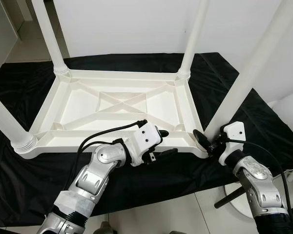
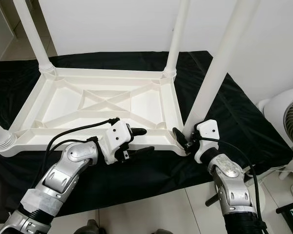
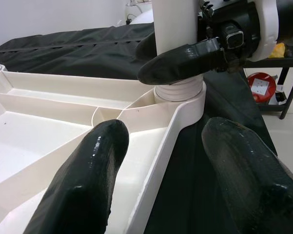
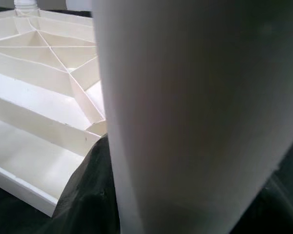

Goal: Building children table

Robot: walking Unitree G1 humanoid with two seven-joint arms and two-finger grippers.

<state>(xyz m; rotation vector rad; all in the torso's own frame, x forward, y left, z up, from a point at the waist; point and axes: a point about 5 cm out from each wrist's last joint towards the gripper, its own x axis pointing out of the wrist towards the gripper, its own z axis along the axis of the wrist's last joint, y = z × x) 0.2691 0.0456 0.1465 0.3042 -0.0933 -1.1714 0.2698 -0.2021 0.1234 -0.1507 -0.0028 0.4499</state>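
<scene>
Silver jointed arms carry white wrist housings, looped black cables, and glossy black-fingered left gripper (image 1: 164, 143) and right gripper (image 1: 205, 141).

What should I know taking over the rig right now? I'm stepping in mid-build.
Left gripper: open, at the near rim of the tabletop, one finger on the inner side of the rim and one on the outer, not clamped.
Right gripper: fingers around the base of the near right leg; whether it is clamped is unclear.
Things: tabletop lies upside down on a black cloth; four legs stand in the corner sockets.
Done: all legs are in place.
Left: probably seat or tighten the near right leg, then turn the table upright.
</scene>
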